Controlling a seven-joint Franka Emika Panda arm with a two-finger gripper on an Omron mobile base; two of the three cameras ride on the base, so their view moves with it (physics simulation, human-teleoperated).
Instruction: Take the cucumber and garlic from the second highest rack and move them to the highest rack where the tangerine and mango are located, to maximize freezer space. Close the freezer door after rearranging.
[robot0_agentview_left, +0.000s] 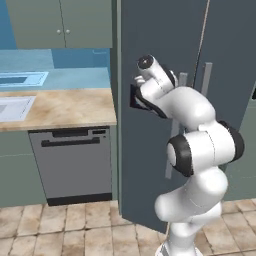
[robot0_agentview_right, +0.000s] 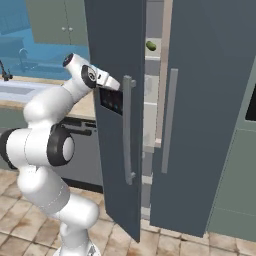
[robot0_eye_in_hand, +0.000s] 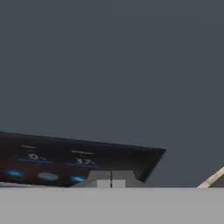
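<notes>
Gripper (robot0_eye_in_hand: 111, 183) closed, empty — fingertips against freezer door (robot0_agentview_right: 117, 75) beside its display panel (robot0_agentview_right: 111, 102); door ajar.

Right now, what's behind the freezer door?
Through the gap beside the freezer door I see pale shelf edges and one green item up high. The door covers everything else inside.

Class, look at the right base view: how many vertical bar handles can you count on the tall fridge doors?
2. One grey handle is on the partly open freezer door, near its edge. The other handle is on the door to its right. Others may be hidden.
</notes>
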